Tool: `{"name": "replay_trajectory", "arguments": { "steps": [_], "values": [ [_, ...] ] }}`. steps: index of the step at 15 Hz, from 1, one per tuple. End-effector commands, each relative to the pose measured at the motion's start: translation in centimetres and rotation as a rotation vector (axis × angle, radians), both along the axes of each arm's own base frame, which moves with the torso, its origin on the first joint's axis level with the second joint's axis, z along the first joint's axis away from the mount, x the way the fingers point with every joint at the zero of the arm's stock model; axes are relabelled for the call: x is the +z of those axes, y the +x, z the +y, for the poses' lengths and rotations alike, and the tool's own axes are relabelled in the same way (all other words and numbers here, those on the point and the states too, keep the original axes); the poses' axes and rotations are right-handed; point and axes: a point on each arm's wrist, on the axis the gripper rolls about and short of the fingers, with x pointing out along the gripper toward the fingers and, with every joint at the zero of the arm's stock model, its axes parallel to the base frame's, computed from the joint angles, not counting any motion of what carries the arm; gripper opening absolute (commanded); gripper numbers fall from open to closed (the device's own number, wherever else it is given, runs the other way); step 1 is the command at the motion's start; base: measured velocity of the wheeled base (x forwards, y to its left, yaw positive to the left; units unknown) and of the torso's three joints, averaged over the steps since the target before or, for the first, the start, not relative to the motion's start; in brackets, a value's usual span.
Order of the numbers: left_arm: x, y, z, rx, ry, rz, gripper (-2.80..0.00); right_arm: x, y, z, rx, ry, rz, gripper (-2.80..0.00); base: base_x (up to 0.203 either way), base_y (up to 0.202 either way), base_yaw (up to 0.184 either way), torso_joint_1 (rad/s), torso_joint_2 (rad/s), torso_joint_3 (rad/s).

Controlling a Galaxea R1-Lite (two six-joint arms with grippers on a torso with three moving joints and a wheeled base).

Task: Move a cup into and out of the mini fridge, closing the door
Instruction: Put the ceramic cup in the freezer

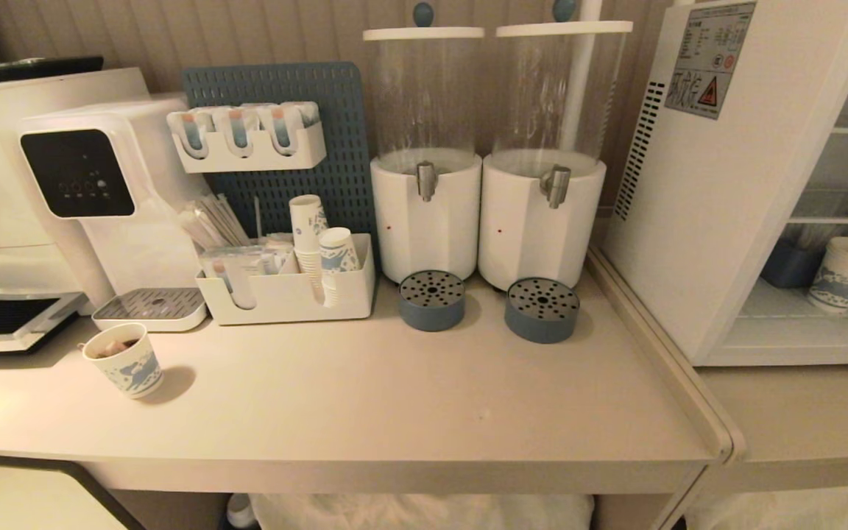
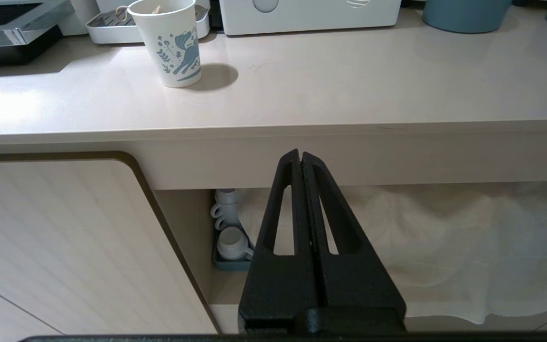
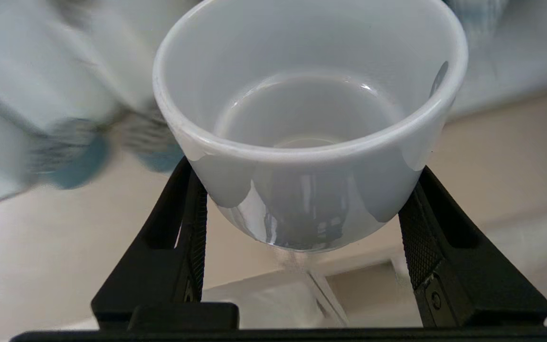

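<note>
My right gripper (image 3: 306, 190) is shut on the cup (image 3: 311, 95), a plain white glossy cup held upright above the beige counter. Its black fingers (image 3: 193, 213) press the cup's two sides, and the cup looks empty. Neither arm shows in the head view. The mini fridge (image 1: 696, 184) stands at the right end of the counter with a warning sticker on its side. Wire shelves and a patterned paper cup (image 1: 847, 274) show inside it. The door is open. My left gripper (image 2: 300, 154) is shut and empty, parked below the counter's front edge.
A patterned paper cup (image 1: 126, 361) stands near the counter's left front. Two white drink dispensers (image 1: 428, 213) with blue drip cups (image 1: 542, 309) line the back, beside a cup organizer (image 1: 288, 294) and a water machine (image 1: 78, 177). Spare white mugs (image 2: 231, 240) sit under the counter.
</note>
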Motion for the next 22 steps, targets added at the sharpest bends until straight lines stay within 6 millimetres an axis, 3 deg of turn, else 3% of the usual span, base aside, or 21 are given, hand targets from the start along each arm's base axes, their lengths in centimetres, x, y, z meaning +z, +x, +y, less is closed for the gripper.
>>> {"name": "replay_trajectory", "arguments": {
  "steps": [1, 6, 14, 22],
  "values": [
    [0.0, 0.0, 0.0, 0.000, 0.000, 0.001, -2.80, -2.5, 2.6, -0.7, -0.045, 0.007, 0.110, -2.80, 0.000, 0.000, 0.000, 0.000, 0.00, 0.000],
    [0.0, 0.0, 0.0, 0.000, 0.000, 0.001, -2.80, -6.1, 6.1, -4.2, -0.133, -0.022, 0.143, -2.80, 0.000, 0.000, 0.000, 0.000, 0.00, 0.000],
    [0.0, 0.0, 0.0, 0.000, 0.002, 0.001, -2.80, -9.0, 7.6, -8.4, 0.110, -0.121, 0.021, -2.80, 0.000, 0.000, 0.000, 0.000, 0.00, 0.000],
    [0.0, 0.0, 0.0, 0.000, 0.002, 0.001, -2.80, -13.2, 11.2, -12.2, 0.216, -0.163, -0.101, -2.80, 0.000, 0.000, 0.000, 0.000, 0.00, 0.000]
  ]
}}
